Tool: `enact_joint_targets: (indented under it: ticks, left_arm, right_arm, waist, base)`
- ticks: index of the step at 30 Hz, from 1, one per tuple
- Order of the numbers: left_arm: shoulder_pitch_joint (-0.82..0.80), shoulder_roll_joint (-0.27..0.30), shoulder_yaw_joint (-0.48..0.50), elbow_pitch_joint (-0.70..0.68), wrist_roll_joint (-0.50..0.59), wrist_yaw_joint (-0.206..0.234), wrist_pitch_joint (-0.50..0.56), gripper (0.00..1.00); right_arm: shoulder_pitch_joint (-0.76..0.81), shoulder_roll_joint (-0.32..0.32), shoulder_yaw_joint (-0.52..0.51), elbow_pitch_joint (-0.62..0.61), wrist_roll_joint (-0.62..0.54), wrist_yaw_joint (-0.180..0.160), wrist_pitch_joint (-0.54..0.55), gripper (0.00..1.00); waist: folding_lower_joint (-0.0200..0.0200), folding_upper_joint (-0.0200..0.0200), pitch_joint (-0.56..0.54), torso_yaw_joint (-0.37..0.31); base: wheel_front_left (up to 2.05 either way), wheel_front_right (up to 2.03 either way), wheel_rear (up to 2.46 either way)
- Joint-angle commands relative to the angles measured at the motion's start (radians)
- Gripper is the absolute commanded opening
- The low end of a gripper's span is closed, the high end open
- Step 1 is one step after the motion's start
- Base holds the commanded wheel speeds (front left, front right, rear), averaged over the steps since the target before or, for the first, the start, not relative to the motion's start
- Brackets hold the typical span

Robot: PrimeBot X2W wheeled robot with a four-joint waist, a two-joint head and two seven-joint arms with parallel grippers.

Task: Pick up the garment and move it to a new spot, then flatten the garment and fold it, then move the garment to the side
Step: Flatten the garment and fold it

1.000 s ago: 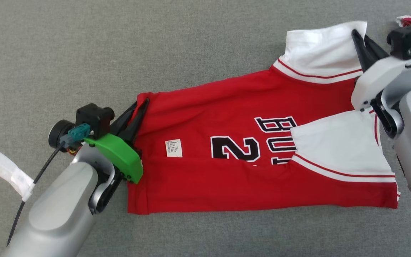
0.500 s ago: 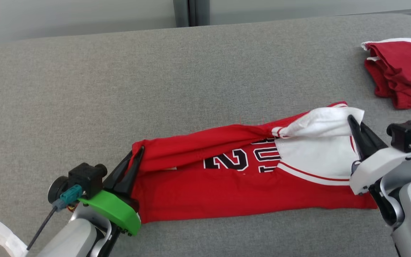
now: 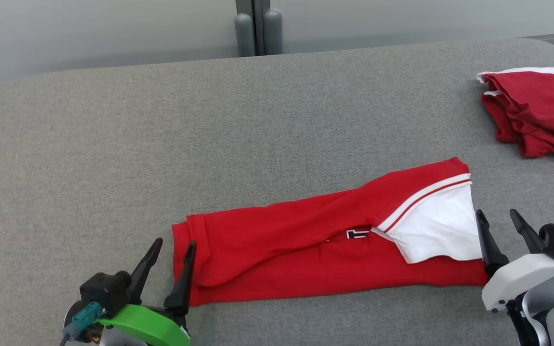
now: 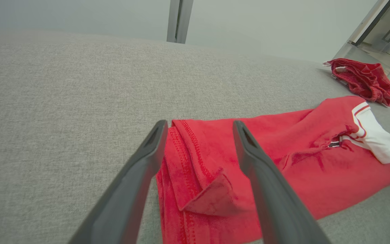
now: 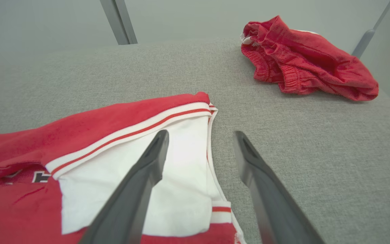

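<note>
The garment [image 3: 306, 250], a red jersey with a white red-striped sleeve, lies folded lengthwise into a long band on the grey padded surface [image 3: 161, 144]. My left gripper [image 3: 175, 242] stands open at the garment's left end. In the left wrist view the gripper [image 4: 200, 122] has the hemmed edge of the garment [image 4: 300, 142] lying loose between its fingers. My right gripper [image 3: 496, 212] is open at the right end, by the white sleeve. In the right wrist view the gripper [image 5: 201, 133] has one finger over the garment [image 5: 113, 125] and the other over bare surface.
A second crumpled red garment [image 3: 532, 113] lies at the far right of the surface, seen also as a red heap [image 4: 364, 79] and up close [image 5: 303, 67]. A grey post [image 3: 258, 29] stands behind the back edge. The surface's right corner curves away.
Both grippers have opened and let go of the garment. Its far long edge now lies folded over toward me, hiding most of the lettering. The head camera has tilted up.
</note>
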Motion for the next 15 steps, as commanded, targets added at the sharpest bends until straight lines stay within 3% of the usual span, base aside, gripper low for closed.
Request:
enact_joint_targets:
  ticks: [1, 9, 15]
  left_arm:
    - [0.03, -0.007, 0.025, -0.011, 0.006, 0.007, -0.003, 1.0]
    - [0.109, -0.077, 0.178, -0.059, 0.074, 0.031, -0.003, 1.0]
    - [0.115, -0.126, 0.254, -0.057, 0.13, 0.037, -0.002, 1.0]
  right_arm:
    - [0.017, 0.005, -0.013, -0.013, -0.007, -0.001, -0.006, 1.0]
    - [0.015, 0.006, -0.048, -0.039, -0.046, -0.001, 0.025, 1.0]
    - [-0.043, -0.031, -0.029, 0.041, -0.08, -0.001, 0.078, 1.0]
  waist:
    - [0.0, 0.0, -0.01, 0.008]
    - [0.0, 0.0, -0.02, 0.023]
    - [0.0, 0.0, -0.002, 0.039]
  base:
    - [0.0, 0.0, 0.0]
    - [0.0, 0.0, 0.0]
    - [0.0, 0.0, 0.0]
